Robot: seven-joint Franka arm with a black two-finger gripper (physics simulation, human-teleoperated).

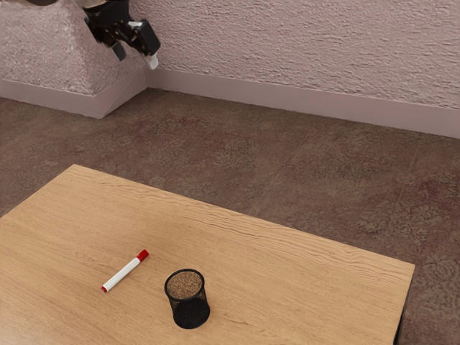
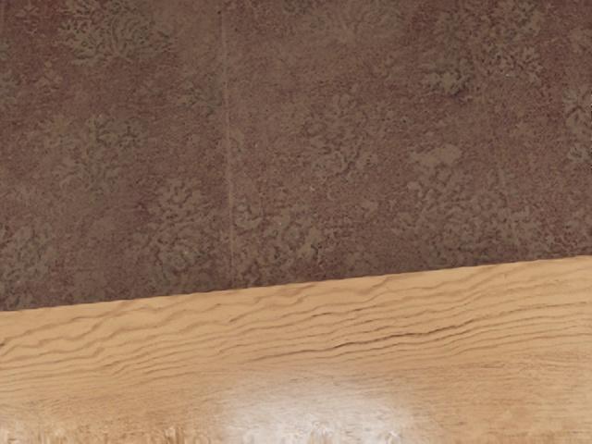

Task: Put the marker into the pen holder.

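Your gripper (image 1: 136, 57) hangs released, with the marker (image 1: 125, 272) at the pen holder's (image 1: 190, 312) ten o'clock in the exterior view.

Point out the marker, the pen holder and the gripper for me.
Marker (image 1: 122, 274): exterior view, on its white barrel.
Pen holder (image 1: 190, 313): exterior view, on its dark side wall.
Gripper (image 1: 136, 57): exterior view, midway between its fingertips.

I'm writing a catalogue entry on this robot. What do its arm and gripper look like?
The gripper is black and angular, with two fingers: one fingertip looks white, the other dark grey. The bit of arm in view beside it is pale. I can't make out any cables or markings.
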